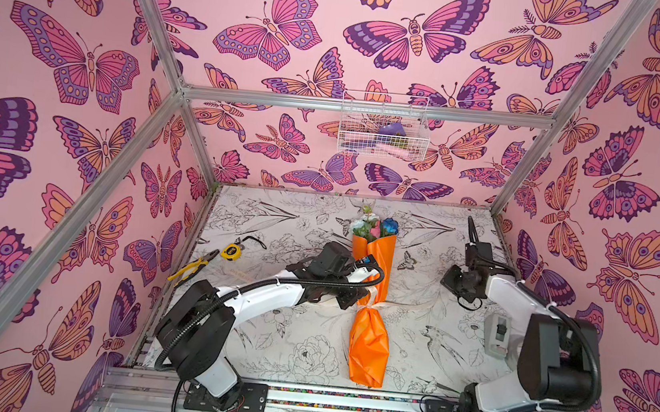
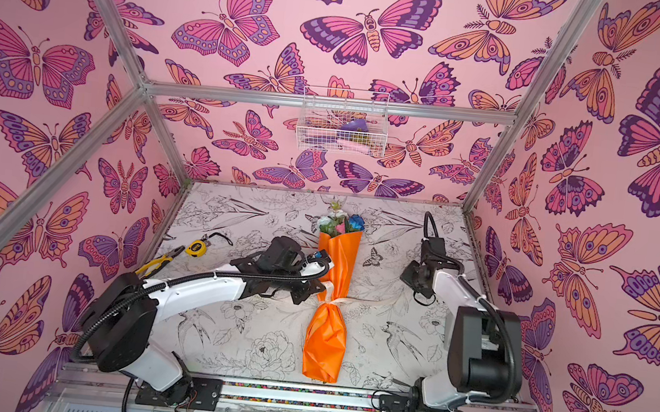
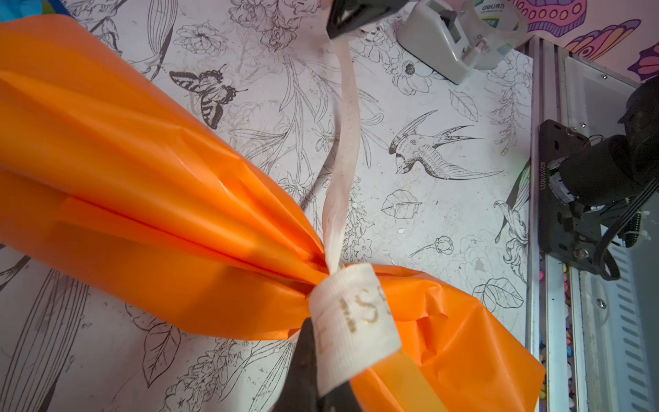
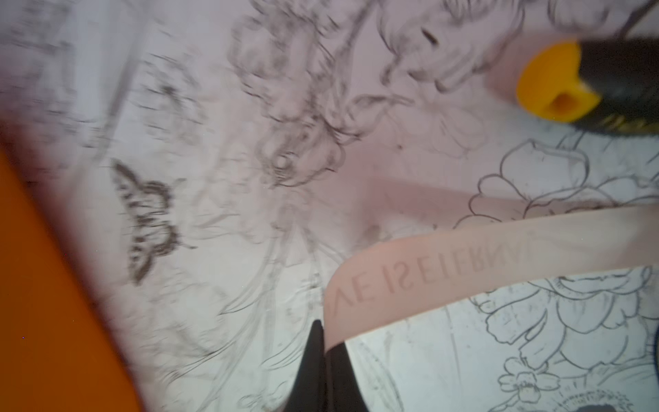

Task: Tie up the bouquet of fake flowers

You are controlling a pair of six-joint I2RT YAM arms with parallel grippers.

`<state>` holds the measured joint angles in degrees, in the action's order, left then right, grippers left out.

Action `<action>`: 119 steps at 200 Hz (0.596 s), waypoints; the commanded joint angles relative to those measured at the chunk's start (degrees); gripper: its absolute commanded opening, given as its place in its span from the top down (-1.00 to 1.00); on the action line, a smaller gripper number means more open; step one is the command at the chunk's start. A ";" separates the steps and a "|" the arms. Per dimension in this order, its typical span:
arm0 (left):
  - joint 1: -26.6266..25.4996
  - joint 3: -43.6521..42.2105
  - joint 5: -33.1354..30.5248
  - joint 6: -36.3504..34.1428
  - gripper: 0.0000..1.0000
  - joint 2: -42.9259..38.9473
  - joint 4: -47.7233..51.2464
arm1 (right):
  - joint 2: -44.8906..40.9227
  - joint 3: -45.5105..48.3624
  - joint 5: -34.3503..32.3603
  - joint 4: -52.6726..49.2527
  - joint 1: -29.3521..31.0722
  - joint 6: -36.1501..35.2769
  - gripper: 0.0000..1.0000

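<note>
Lying lengthwise in the middle of the worktop, the bouquet of fake flowers points its blooms to the far side and its orange paper tail to the near edge. The stems are hidden inside the paper. A cream ribbon cinches its waist.

The left gripper reaches in from the left, and its arm covers part of the wrap's left flank in both top views. Its jaws are clamped on the ribbon loop at the waist and are cut off by the edge of the left wrist view.

The right gripper has its jaws together, pinching the ribbon's free end, which runs rightward off the waist. The print there shows reversed, with its first letters hidden. That wrist view is blurred, and a yellow and black thing at its edge cannot be identified.

A grey tape dispenser sits at right, partly behind the right arm. Pliers and a tape measure lie by the left edge, well apart from the bouquet. A wire basket on the far wall holds contents too small to tell.
</note>
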<state>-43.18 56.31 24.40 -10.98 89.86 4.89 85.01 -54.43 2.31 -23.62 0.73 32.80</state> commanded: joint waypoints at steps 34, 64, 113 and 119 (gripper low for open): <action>-3.26 -2.82 -2.71 -6.18 1.00 1.71 -5.71 | -9.75 -15.70 3.46 -6.87 11.62 -10.11 1.00; -4.06 -4.31 -3.11 -7.62 1.00 2.07 -8.39 | -8.41 -22.98 3.75 -6.65 20.68 -13.72 1.00; -5.22 -6.72 -2.27 -10.55 1.00 1.37 -11.42 | 0.13 -34.04 6.17 -6.89 33.34 -18.35 1.00; -5.39 -6.90 -2.20 -10.94 1.00 1.36 -11.65 | 1.33 -35.30 6.98 -6.64 34.54 -18.53 1.00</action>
<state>-47.72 51.05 21.56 -19.11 91.09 -3.97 82.26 -85.23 6.28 -28.47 31.35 18.35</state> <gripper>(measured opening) 0.046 0.046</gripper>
